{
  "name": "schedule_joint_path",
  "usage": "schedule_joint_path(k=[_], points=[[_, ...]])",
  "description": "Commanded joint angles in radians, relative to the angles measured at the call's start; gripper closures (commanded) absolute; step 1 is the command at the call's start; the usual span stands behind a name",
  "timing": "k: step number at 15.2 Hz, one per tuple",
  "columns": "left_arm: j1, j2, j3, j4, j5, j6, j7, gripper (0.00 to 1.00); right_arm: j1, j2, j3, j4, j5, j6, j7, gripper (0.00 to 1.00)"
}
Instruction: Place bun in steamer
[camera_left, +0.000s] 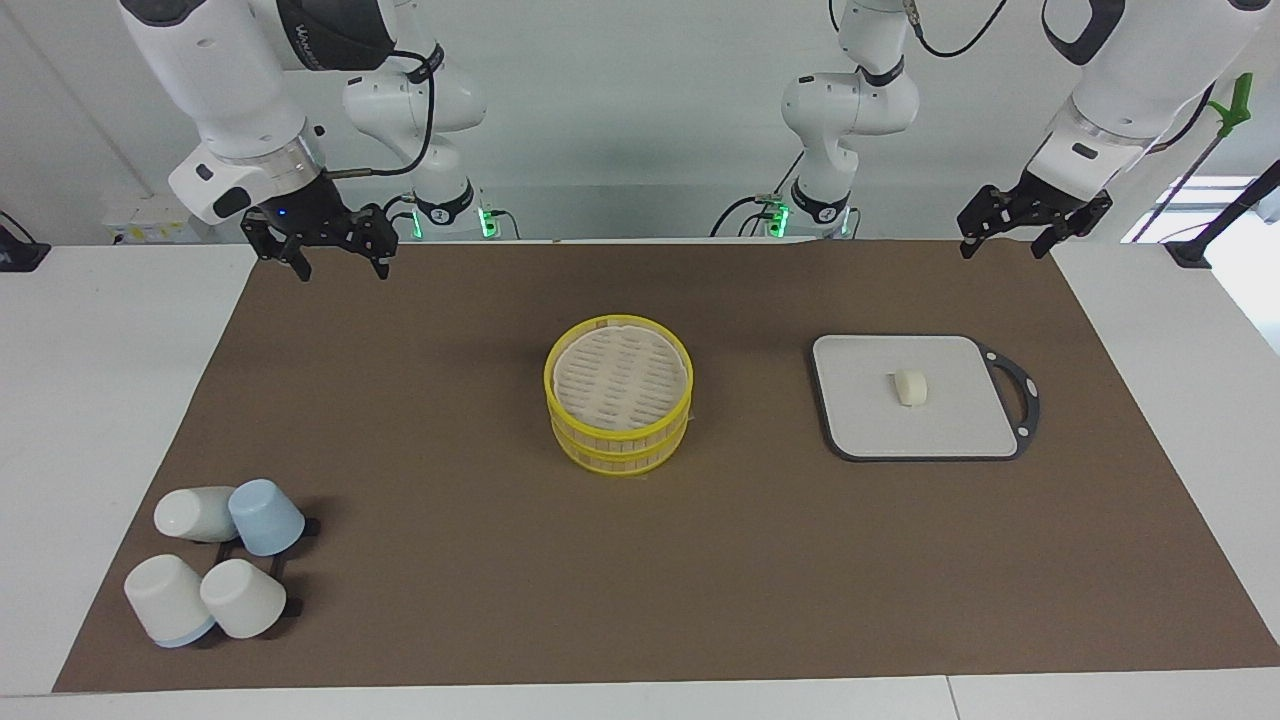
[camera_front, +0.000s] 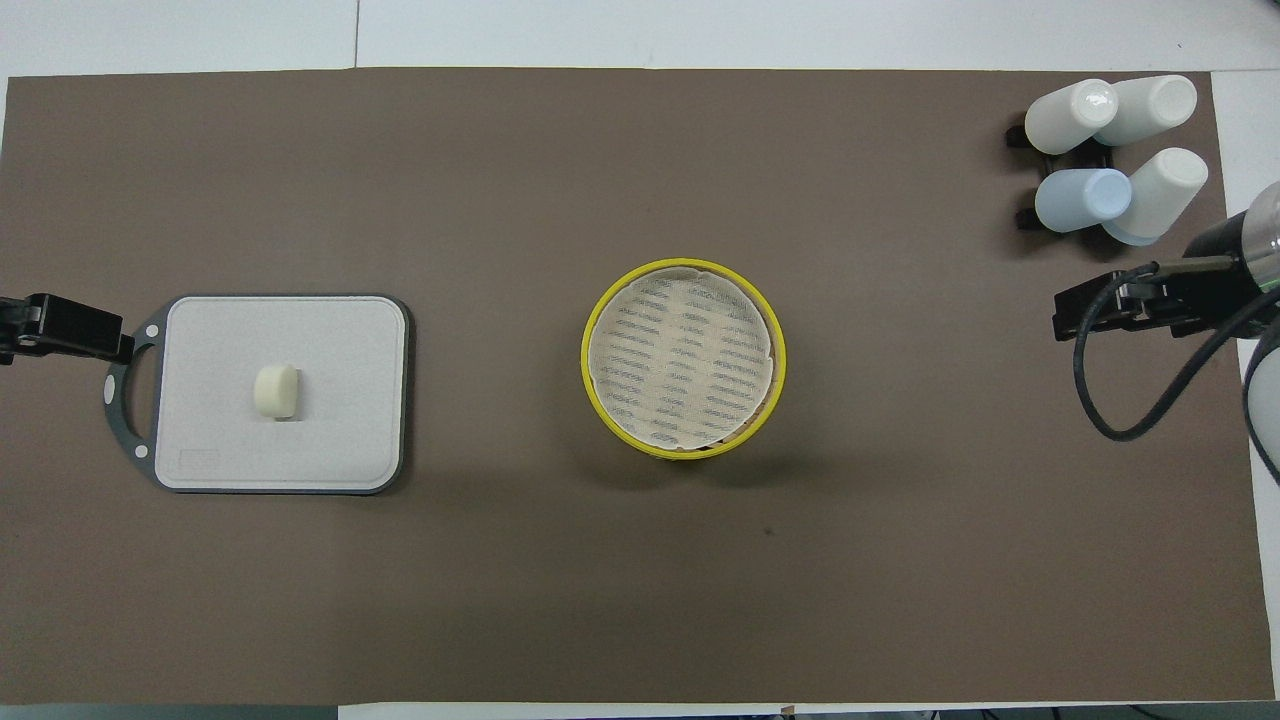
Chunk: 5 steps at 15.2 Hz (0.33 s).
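The bun (camera_left: 910, 387) lies on the flat grey board (camera_left: 870, 410) toward the left arm's end of the table; it also shows in the overhead view (camera_front: 276, 390). The yellow-rimmed steamer (camera_left: 620, 428) stands mid-table, two tiers stacked, with its slatted top piece on; it shows in the overhead view too (camera_front: 590, 350). My left gripper (camera_left: 1005, 248) is open and empty, raised over the mat's edge by the board's handle, also seen from overhead (camera_front: 70, 328). My right gripper (camera_left: 342, 268) is open and empty, raised over the mat near the middle of the edge at its own end (camera_front: 1110, 305).
The grey board (camera_front: 340, 400) has a dark rim and a handle. Several white and pale-blue cups (camera_left: 265, 517) (camera_front: 1085, 198) lie on a black rack, farther from the robots at the right arm's end. A brown mat (camera_left: 450, 560) covers the table.
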Motion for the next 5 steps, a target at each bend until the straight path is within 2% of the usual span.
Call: schedule_joint_path(k=[1,5], points=[[-0.015,-0.012,0.006,0.001,0.006,0.003,0.015,0.0,-0.034,0.012,0.02,0.021,-0.012,-0.004,-0.023,0.0],[-0.016,-0.014,0.005,-0.003,0.006,0.005,0.015,0.0,-0.036,0.016,0.02,0.036,-0.011,-0.017,-0.023,0.0]])
